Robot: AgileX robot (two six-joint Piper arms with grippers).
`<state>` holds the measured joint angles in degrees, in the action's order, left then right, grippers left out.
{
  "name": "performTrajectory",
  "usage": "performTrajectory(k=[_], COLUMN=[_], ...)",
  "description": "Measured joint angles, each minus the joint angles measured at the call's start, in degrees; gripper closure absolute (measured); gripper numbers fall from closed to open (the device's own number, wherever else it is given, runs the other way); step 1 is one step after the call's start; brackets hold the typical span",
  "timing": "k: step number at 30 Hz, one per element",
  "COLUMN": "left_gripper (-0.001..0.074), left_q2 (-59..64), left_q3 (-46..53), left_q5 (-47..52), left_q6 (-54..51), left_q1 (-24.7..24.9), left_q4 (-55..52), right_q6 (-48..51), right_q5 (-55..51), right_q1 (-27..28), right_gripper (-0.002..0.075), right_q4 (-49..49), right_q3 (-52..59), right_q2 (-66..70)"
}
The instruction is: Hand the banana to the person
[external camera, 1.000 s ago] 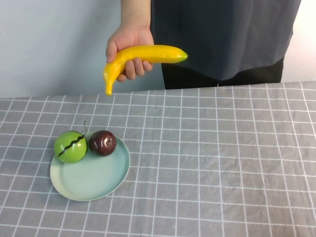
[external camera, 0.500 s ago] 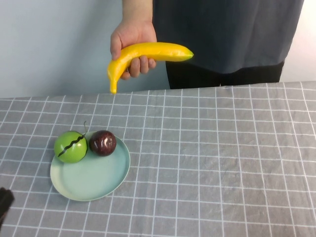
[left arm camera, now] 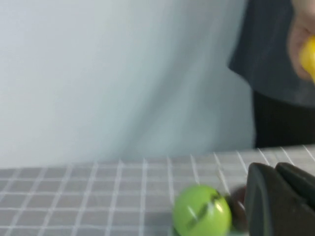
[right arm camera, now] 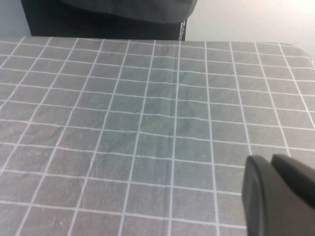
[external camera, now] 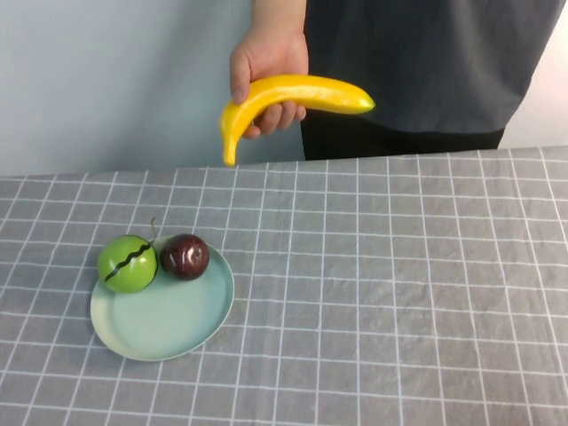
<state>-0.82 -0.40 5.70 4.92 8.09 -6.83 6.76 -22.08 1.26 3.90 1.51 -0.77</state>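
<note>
The person (external camera: 426, 62) stands behind the table in a dark top. Their bare hand (external camera: 266, 55) holds the yellow banana (external camera: 293, 91) in the air above the table's far edge, greenish tip to the right. Neither gripper shows in the high view. In the left wrist view, my left gripper (left arm camera: 272, 169) is shut and empty. It is well above the table on the near side of the plate, with a bit of the banana (left arm camera: 310, 54) at the picture's edge. My right gripper (right arm camera: 269, 161) is shut and empty above bare cloth.
A pale green plate (external camera: 169, 324) at the table's left holds a round green fruit (external camera: 127, 263) and a dark purple-red fruit (external camera: 185, 256). A grey checked cloth (external camera: 399, 284) covers the table. A plain wall is behind.
The person's hand has carried the banana to the right and slightly up. A dark bit of my left arm at the bottom left corner half a second ago is gone from the high view.
</note>
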Motion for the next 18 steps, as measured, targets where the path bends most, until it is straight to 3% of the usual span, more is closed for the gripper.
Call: performTrajectory(k=[5, 15, 18], left_gripper=[0.0739, 0.0739, 0.0739], left_q2=[0.0, 0.0, 0.0], left_q3=[1.81, 1.81, 1.81], left_q5=[-3.62, 13.64, 14.49], left_q6=[-6.13, -6.16, -6.16], left_q1=[-5.17, -3.61, -3.61], left_q4=[6.83, 6.83, 6.83], right_q6=[0.0, 0.0, 0.0], right_q5=[0.0, 0.0, 0.0], right_q1=[0.0, 0.0, 0.0], right_gripper=[0.0734, 0.0734, 0.0734], right_q4=[0.0, 0.0, 0.0], right_q3=[0.0, 0.0, 0.0], right_q2=[0.0, 0.0, 0.0])
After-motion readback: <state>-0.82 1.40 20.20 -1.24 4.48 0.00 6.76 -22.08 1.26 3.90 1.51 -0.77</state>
